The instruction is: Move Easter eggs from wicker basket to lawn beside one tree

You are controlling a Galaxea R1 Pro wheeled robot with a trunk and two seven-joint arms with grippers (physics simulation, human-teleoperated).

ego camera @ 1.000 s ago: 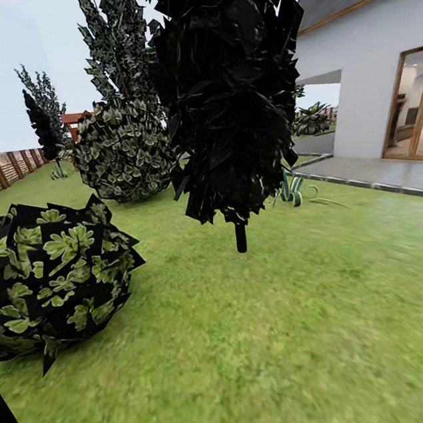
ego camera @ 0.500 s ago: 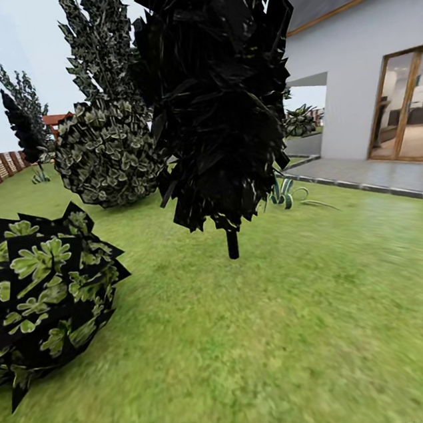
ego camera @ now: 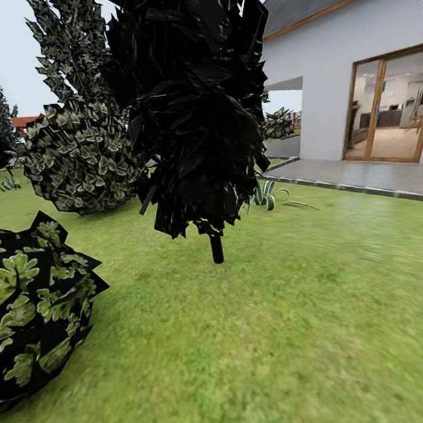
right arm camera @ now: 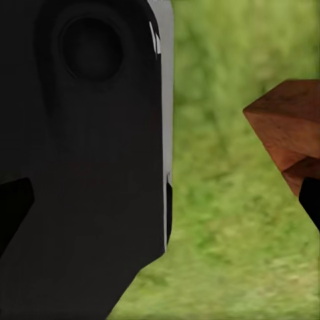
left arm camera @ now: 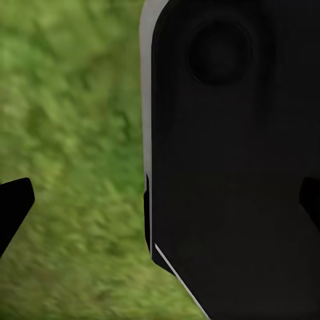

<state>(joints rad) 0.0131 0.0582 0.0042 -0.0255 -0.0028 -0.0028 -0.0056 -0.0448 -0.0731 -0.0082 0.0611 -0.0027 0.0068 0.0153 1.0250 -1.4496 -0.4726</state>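
Lawn (ego camera: 309,332) ahead, cypress (ego camera: 192,100) dead centre. View has panned right: bush (ego camera: 30,311) slid left of the cypress, house (ego camera: 361,83) came closer. No basket or eggs visible, I'm in transit. Both hands are open.

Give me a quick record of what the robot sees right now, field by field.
ground: lawn, mottled green grass
nearest tree: dark narrow tree on a thin stem, straight ahead
left side: round leafy bush
farther back: paler bush
right side: white house with glass doors, grey patio
left gripper: open, over grass
right gripper: open, brown object at one fingertip
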